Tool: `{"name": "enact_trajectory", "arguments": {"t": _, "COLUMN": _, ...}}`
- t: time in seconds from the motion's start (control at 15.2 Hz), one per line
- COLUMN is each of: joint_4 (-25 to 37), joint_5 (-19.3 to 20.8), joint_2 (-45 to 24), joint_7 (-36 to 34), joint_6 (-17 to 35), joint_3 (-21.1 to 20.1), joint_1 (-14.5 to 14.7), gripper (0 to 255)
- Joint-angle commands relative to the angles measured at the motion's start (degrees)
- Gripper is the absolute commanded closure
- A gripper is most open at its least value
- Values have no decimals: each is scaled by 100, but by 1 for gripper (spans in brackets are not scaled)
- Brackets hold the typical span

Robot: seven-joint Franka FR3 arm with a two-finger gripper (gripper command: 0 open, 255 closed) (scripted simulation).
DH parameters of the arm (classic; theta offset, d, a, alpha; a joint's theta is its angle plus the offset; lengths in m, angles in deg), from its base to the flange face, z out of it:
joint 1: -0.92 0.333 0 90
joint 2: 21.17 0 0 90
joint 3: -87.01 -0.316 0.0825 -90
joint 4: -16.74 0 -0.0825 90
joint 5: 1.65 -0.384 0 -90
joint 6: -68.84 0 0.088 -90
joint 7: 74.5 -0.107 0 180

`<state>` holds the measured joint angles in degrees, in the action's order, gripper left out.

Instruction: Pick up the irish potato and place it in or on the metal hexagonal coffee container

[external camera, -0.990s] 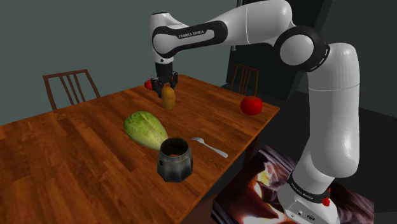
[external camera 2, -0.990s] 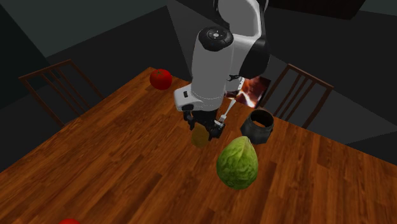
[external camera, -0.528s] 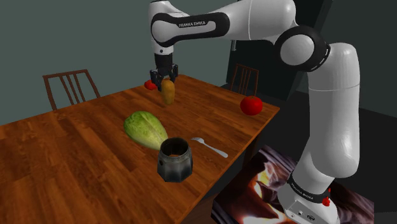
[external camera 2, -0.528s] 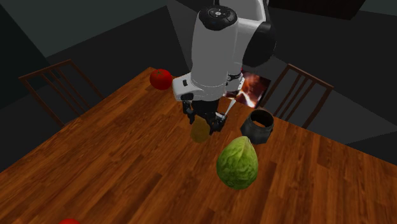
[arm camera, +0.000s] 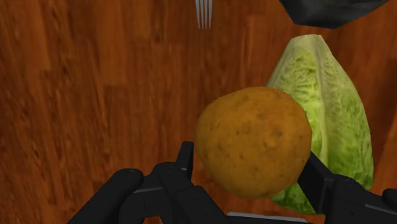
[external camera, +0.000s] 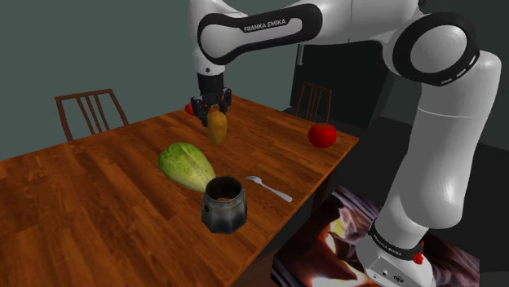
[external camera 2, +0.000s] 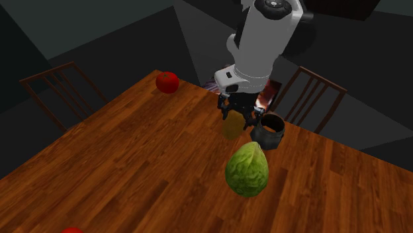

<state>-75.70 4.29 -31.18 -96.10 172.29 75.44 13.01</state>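
so the dark metal coffee container (external camera: 224,205) sits upright near the counter (external camera: 81,204) edge on the stand's side, open mouth facing up, and the inside just looks dark from the shoulder view. The potato (external camera: 216,126) isn't in it; it hangs over the middle of the counter, clamped between the black jaws, long end pointing down. Up close the potato (arm camera: 253,141) is a golden-brown oval with small dark speckles on the skin, and a finger presses in on each side of it. From the second exterior view the potato (external camera 2: 231,126) shows just beside the container (external camera 2: 268,131), with the green cabbage (external camera 2: 247,169) lying on the wood in front of both. In the shoulder view the cabbage (external camera: 186,165) lies between potato and container, nearly touching the container's rim. A fork (external camera: 269,188) lies just beside the container toward the red tomato (external camera: 322,134), which sits near the counter's corner. There's a wide stretch of bare wood to the shoulder view's left of the cabbage, and a chair (external camera: 90,112) stands at the far side
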Motion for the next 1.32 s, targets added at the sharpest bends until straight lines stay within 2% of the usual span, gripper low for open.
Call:
{"name": "enact_trajectory", "arguments": {"t": 0.0, "joint_4": -277, "joint_5": -27, "joint_2": 220, "joint_7": -194, "joint_6": 47, "joint_3": -82, "joint_1": 101, "gripper": 255}}
{"name": "enact_trajectory", "arguments": {"t": 0.4, "joint_4": -1117, "joint_5": -166, "joint_2": 924, "joint_7": -787, "joint_6": 158, "joint_3": -375, "joint_1": 411, "gripper": 255}}
{"name": "enact_trajectory", "arguments": {"t": 0.79, "joint_4": -1685, "joint_5": -335, "joint_2": 1463, "joint_7": -1432, "joint_6": 169, "joint_3": -728, "joint_1": 751, "gripper": 255}}
{"name": "enact_trajectory", "arguments": {"t": 1.25, "joint_4": -2155, "joint_5": -306, "joint_2": 1398, "joint_7": -1480, "joint_6": 699, "joint_3": -738, "joint_1": 754, "gripper": 255}}
